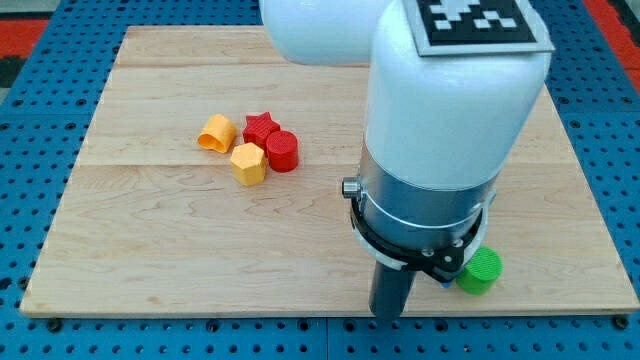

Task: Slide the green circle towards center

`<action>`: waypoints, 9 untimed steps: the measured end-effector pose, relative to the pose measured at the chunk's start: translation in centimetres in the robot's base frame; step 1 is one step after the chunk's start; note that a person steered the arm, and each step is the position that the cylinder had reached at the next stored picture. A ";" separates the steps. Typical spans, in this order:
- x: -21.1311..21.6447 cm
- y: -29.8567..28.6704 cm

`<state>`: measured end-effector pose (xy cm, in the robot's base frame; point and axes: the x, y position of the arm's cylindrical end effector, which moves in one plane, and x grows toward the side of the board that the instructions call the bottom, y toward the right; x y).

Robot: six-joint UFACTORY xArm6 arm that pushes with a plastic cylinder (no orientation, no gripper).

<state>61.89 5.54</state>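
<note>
Tip [388, 314] left of 1 green circle [481, 270]; 2 red, 2 yellow blocks.

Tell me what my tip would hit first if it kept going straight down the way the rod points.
Only the wooden board. My tip already sits at its surface near the view's bottom edge, left of the green circle. No block seems to lie under it, though depth is hard to judge.

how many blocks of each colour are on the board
Red: 2, a red star and a red cylinder
Yellow: 2, a yellow block and a yellow hexagon
Green: 1, the green circle
Total: 5
</note>
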 end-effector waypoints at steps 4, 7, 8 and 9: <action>-1.2 15.2; -4.1 8.5; -11.5 7.9; -14.3 8.4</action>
<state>47.58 13.97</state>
